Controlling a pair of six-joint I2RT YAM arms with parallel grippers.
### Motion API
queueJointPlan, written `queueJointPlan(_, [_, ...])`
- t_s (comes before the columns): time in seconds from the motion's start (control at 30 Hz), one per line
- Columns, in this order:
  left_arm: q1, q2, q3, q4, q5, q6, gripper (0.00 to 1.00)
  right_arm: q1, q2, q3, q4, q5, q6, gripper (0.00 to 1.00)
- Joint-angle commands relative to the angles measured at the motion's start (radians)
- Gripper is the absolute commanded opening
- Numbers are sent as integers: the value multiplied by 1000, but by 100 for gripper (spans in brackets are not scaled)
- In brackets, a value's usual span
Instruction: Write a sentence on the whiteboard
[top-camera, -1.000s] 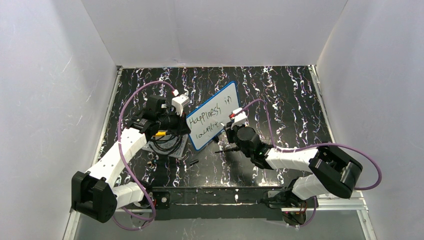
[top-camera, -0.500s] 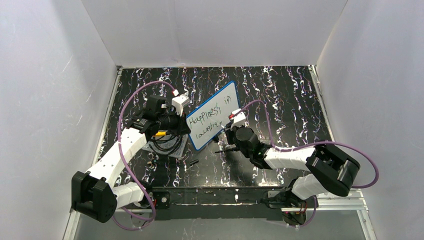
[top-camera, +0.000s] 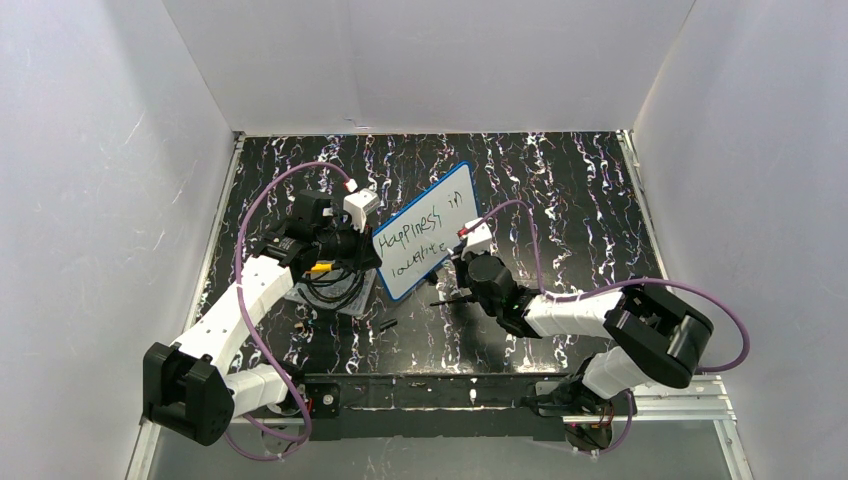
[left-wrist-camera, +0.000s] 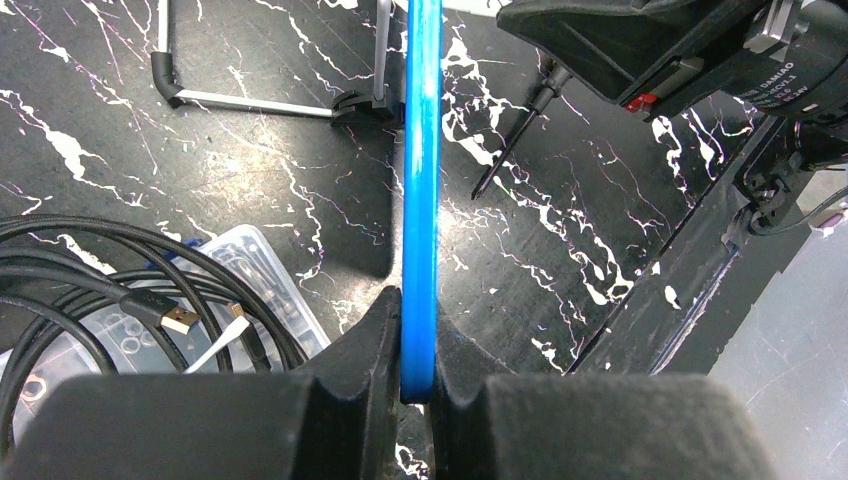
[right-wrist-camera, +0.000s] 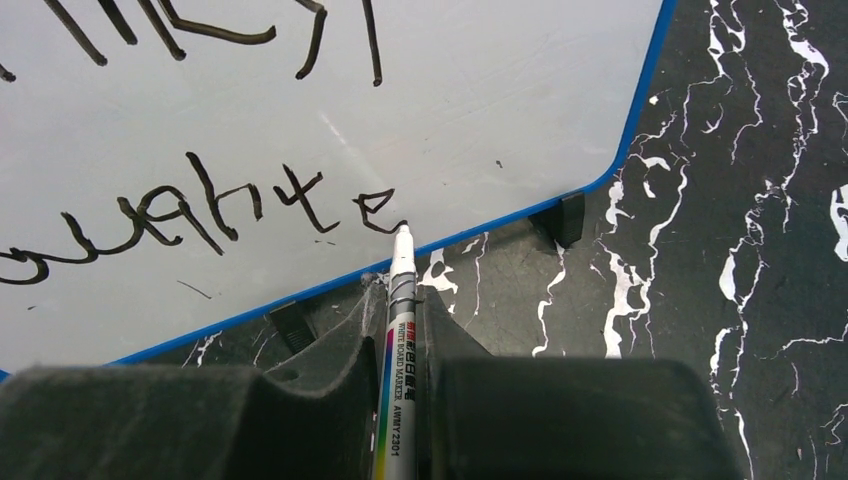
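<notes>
The whiteboard (top-camera: 425, 243) stands tilted on its edge at the table's middle, white with a thin blue rim (left-wrist-camera: 421, 200). My left gripper (top-camera: 366, 250) (left-wrist-camera: 418, 345) is shut on that rim at the board's left end. The sentence (top-camera: 421, 236) runs in two black lines, and its lower line (right-wrist-camera: 200, 212) ends in "e". A white-barrelled marker (right-wrist-camera: 397, 340) is clamped in my shut right gripper (right-wrist-camera: 398, 300) (top-camera: 452, 277). Its tip (right-wrist-camera: 403, 233) touches the board just right of the "e", near the lower rim. The marker (left-wrist-camera: 510, 140) also shows beyond the rim in the left wrist view.
A clear plastic tray (top-camera: 305, 293) (left-wrist-camera: 262, 268) with coiled black cable (left-wrist-camera: 90, 270) lies under my left wrist. A small black piece (top-camera: 387, 324) lies on the marbled table in front of the board. The board's stand legs (left-wrist-camera: 250, 102) rest on the table. White walls enclose three sides.
My right arm's elbow has drifted a little to the left while the marker stays at the board's lower line. The left arm and the board have not moved.
</notes>
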Motion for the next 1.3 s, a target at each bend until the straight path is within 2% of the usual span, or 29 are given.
queueJointPlan(0.0, [-3, -37, 18, 0, 40, -9, 0, 1, -46, 20, 77, 47, -9, 1])
queueJointPlan(0.27, [-3, -35, 17, 1, 43, -11, 0, 1, -104, 2, 100, 35, -19, 1])
queueJointPlan(0.97, [-3, -39, 18, 1, 44, -11, 0, -2, 22, 55, 81, 40, -27, 1])
queueJointPlan(1.27, [-4, -39, 17, 1, 45, -11, 0, -4, 19, 58, 98, 38, -33, 1])
